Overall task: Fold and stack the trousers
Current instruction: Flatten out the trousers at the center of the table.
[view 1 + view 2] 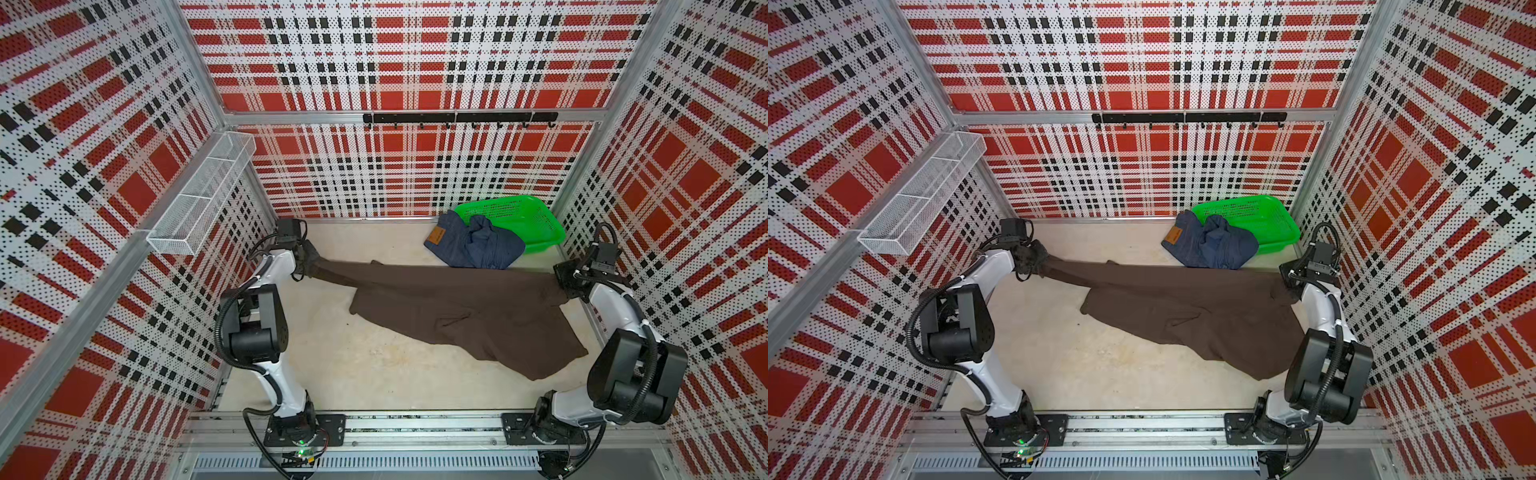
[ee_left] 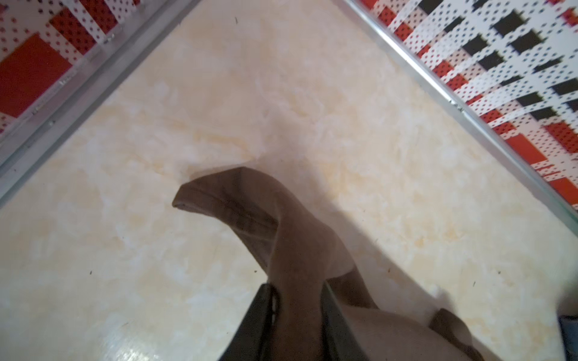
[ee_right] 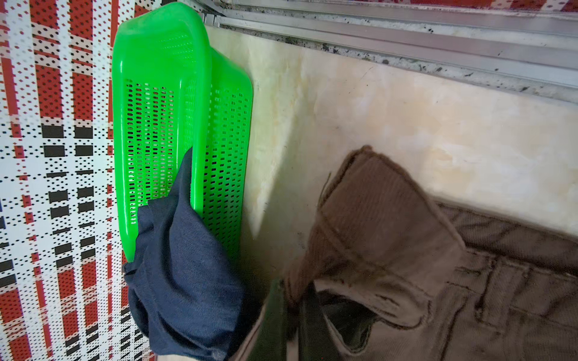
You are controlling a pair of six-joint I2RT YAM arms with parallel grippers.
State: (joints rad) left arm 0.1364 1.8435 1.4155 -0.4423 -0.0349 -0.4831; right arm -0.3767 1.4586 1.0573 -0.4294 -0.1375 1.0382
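Left gripper (image 2: 295, 286) and right gripper (image 3: 292, 297) are both clamped on the brown trousers (image 1: 457, 316).
Brown trousers stretch taut just in front of the green basket (image 1: 523, 216); denim trousers (image 1: 473, 245) drape over its front rim, between them.

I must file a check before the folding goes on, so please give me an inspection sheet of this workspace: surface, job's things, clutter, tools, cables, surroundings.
Surface: beige marbled tabletop, faint stains, no spill seen.
Job's things: brown trousers stretched between both arms, one leg end and the waistband lifted, the rest lying on the tabletop; denim trousers crumpled at the far side, partly draped over the rim of the green basket; neither folded.
Clutter: green basket in the far right corner; nothing else seen.
Grippers: left tool closed on a brown leg end; right tool closed on the brown waistband.
Cables: black conduit looped along each arm, no snag seen.
Surroundings: plaid perforated walls, wire shelf on the left wall, hook rail on the back wall.
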